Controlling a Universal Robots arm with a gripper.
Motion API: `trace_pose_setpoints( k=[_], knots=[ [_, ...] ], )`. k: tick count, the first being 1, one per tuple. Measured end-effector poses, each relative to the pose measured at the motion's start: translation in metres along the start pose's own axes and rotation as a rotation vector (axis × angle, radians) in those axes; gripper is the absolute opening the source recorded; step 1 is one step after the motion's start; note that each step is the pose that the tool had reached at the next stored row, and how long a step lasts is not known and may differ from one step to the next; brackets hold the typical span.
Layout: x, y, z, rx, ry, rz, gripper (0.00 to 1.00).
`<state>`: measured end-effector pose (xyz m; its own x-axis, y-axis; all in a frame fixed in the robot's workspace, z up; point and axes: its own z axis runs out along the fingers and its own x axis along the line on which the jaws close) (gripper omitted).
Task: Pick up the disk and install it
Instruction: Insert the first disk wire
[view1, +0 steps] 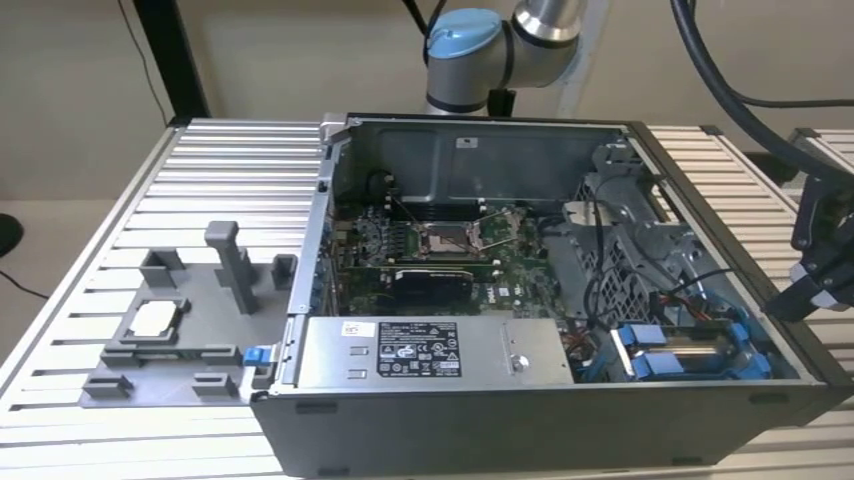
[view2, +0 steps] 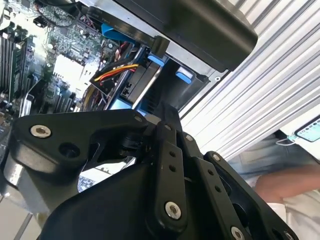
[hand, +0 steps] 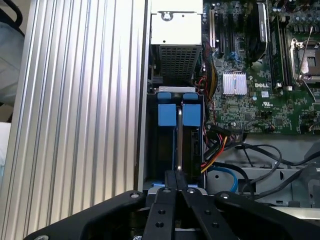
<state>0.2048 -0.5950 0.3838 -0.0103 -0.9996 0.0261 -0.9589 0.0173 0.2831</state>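
The arm (view1: 823, 240) hangs over the drive bay (hand: 150, 145) — jaws pressed together, near the seated disk (view1: 701, 350).

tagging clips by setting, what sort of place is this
Probably a robotics lab bench for computer assembly: an open computer case sits on a ribbed metal table, a grey parts tray beside it, and a robot arm stands behind.

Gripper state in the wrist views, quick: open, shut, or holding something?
Black gripper: jaws shut against each other, holding nothing.
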Motion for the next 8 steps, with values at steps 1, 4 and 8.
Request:
trace_pose_setpoints(
  k=[1, 4, 8],
  knots=[
    [0.0, 0.0, 0.0, 0.0, 0.0, 0.0, 0.0],
    [0.0001, -0.0001, 0.0, 0.0, -0.0058, -0.002, 0.0],
    [0.0028, -0.0022, -0.0005, -0.0018, -0.0339, -0.01, 0.0]
  ],
)
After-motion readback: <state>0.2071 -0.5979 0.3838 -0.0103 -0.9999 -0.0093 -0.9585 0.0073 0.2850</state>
